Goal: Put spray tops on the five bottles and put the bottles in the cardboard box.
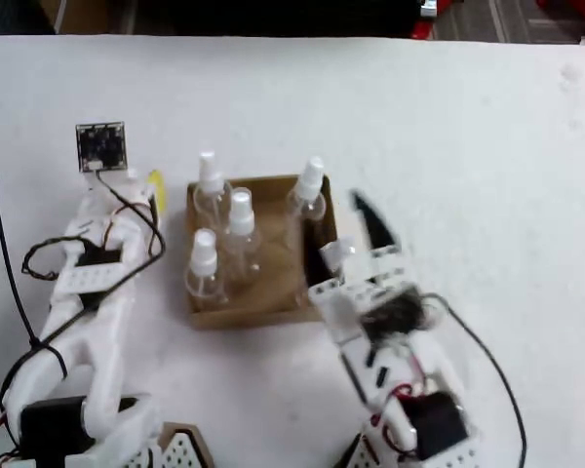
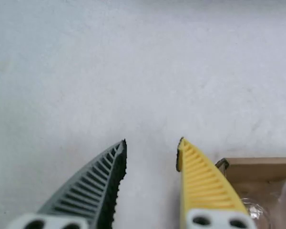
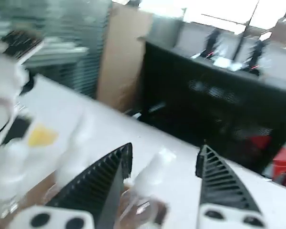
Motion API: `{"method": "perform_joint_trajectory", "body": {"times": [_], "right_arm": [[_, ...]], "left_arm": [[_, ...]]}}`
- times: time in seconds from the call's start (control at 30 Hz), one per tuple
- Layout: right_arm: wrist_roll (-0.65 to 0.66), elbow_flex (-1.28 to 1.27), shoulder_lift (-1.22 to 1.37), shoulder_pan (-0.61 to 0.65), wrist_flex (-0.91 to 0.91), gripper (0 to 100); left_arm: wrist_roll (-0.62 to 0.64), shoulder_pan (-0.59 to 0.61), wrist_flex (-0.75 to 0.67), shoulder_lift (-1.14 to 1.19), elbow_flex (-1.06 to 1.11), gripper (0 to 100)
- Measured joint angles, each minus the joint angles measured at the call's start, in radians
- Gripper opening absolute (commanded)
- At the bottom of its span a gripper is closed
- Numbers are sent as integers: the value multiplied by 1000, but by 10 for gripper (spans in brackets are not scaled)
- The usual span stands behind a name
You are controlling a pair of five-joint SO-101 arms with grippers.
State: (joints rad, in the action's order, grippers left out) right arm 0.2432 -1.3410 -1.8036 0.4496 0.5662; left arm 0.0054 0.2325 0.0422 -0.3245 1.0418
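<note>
Four topped bottles [image 1: 241, 224] stand in the cardboard box [image 1: 207, 317].
Your left gripper [image 2: 152, 141] gapes empty; your right gripper [image 3: 166, 147] is spread wide, a bottle [image 3: 150, 175] between its jaws, unclamped.

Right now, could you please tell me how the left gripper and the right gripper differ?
The left gripper pairs a grey finger with a yellow one; the right gripper has two black fingers. The left gripper sits over bare table beside the cardboard box; the right gripper is at the box's other side. Nothing lies between the left gripper's fingers; a spray-topped bottle shows between the right gripper's. Both are open.
</note>
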Motion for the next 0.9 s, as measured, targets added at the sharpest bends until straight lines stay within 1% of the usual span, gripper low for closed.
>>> {"method": "perform_joint_trajectory", "body": {"times": [0.07, 0.13, 0.17, 0.23, 0.27, 0.33, 0.47, 0.57, 0.67, 0.8, 0.9], "right_arm": [[-28, 86, -9, -91, 60, 5], [-91, 144, -6, -193, 115, 41], [-120, 155, -5, -245, 135, 41], [-170, 157, -3, -347, 163, 10], [-187, 155, -3, -400, 178, 18], [-198, 137, -3, -459, 222, 15], [-160, 74, -2, -454, 377, 16], [-127, 72, -2, -414, 465, 16], [-123, 72, -3, -371, 479, 16], [-117, 72, -3, -275, 480, 16], [-117, 72, -3, -226, 480, 16]], "left_arm": [[0, 0, 0, 0, 0, 166], [0, 0, 0, 0, 0, 166], [0, 0, 0, 0, 0, 166], [0, 0, 0, 0, 0, 166], [0, 0, 0, 0, 0, 166], [0, 0, 0, 0, 0, 166], [0, 0, 0, 0, 0, 166], [0, 0, 0, 0, 0, 166], [0, 0, 0, 0, 0, 166], [0, 0, 0, 0, 0, 166], [0, 0, 0, 0, 0, 166]]}}
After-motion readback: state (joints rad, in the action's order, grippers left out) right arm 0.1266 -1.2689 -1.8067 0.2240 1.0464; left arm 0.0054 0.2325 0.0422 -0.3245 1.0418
